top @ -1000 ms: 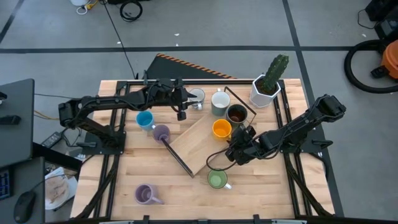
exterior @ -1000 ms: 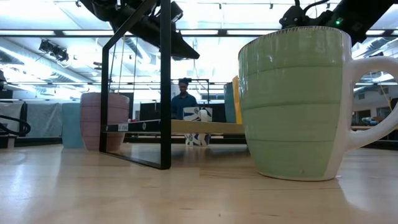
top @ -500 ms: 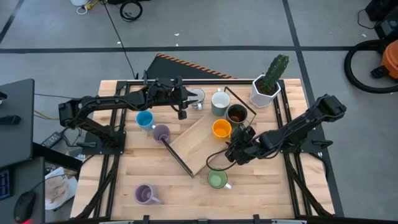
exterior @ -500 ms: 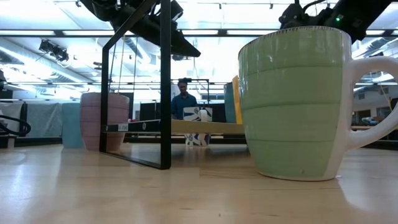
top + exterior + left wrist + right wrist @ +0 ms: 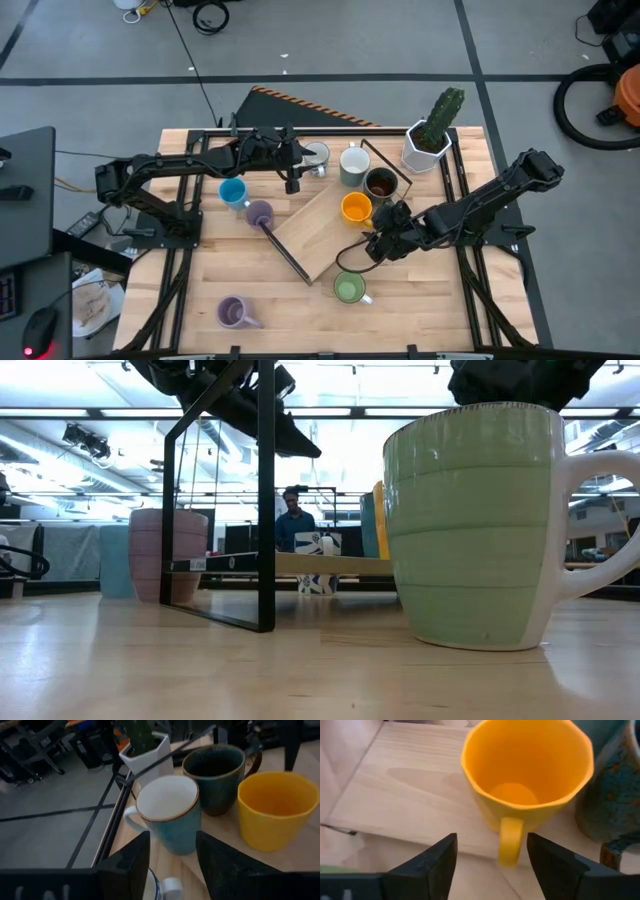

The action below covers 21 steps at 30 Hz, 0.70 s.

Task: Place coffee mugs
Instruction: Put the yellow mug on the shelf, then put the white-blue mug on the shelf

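The orange mug stands on the tilted wooden shelf board, next to the dark brown mug and a pale grey mug. My right gripper hovers open just near of the orange mug, its fingers either side of the handle and apart from it. My left gripper is open above a white mug at the far edge. The green mug, the blue mug and two lilac mugs stand on the table.
A white angular pot with a cactus stands at the far right corner. The shelf's black frame rises upright in the middle. In the low view the green mug fills the foreground. A person stands in the room behind the table.
My right gripper has risen a little beside the orange mug, which has stayed in place on the board.
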{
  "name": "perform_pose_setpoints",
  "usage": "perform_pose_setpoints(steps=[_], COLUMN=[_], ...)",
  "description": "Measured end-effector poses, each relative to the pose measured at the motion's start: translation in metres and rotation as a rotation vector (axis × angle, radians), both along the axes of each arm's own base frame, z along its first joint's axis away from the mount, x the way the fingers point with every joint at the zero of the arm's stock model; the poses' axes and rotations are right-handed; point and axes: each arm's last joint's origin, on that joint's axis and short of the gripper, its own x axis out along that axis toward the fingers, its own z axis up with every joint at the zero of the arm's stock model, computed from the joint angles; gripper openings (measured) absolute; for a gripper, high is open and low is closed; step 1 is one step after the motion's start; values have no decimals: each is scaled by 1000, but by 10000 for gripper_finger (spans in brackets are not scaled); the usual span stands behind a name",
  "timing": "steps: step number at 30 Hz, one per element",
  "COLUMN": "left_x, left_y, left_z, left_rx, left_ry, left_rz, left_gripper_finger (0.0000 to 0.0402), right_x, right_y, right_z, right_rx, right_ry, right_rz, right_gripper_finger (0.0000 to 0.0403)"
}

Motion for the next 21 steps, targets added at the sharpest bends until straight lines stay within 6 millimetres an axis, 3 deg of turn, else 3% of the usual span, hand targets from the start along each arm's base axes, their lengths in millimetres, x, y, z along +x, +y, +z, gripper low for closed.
perform_pose_setpoints(steps=[6, 12, 21], left_x=[3, 22, 39], left_y=[2, 7, 36], left_z=[-6, -7, -10], left_rx=[-28, -75, -211], left_ry=[71, 197, 321], left_rz=[33, 53, 167], left_gripper_finger=[187, 187, 187], right_x=[-8, -20, -45], right_y=[-2, -2, -9], right_z=[14, 30, 62], right_rx=[50, 20, -13], right_ry=[-26, -42, -127], right_rz=[40, 156, 311], right_gripper_finger=[268, 270, 270])
